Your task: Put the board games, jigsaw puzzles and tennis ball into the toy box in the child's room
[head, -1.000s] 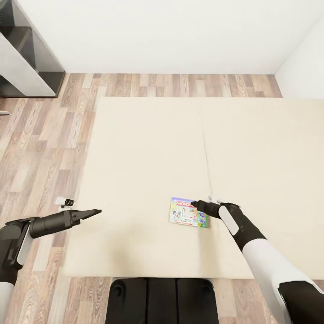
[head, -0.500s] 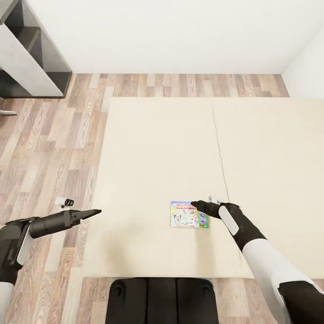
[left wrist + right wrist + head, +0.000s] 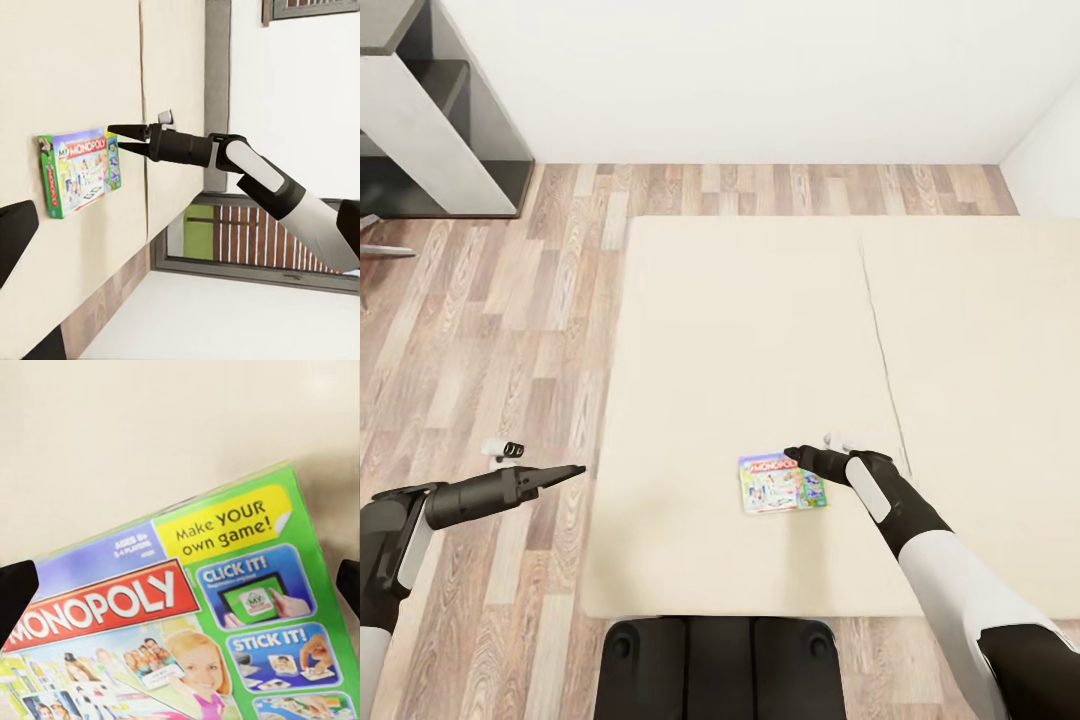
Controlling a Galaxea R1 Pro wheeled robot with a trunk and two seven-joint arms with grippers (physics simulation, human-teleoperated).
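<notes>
On the bed's (image 3: 760, 330) smooth beige mattress lies a thin, flat, green-edged Monopoly board game (image 3: 781, 483), glossy and rectangular. Over its edge, the right gripper (image 3: 791, 454) holds its black fingers apart. Above wood-plank floor (image 3: 490, 330), the left gripper's (image 3: 578, 468) fingers stand apart.

The right arm reaches forward over the bed (image 3: 760, 300), its white forearm rising from the lower right and ending in a black wrist. The right gripper (image 3: 792, 455) sits just above the far right corner of the board game (image 3: 780, 483), its two fingers (image 3: 124, 130) parted a little, tips near the box edge without clear contact. The left arm stretches level beyond the bed's left edge, over the floor (image 3: 490, 330). The left gripper (image 3: 575, 469) points toward the bed, its fingers spread apart.
</notes>
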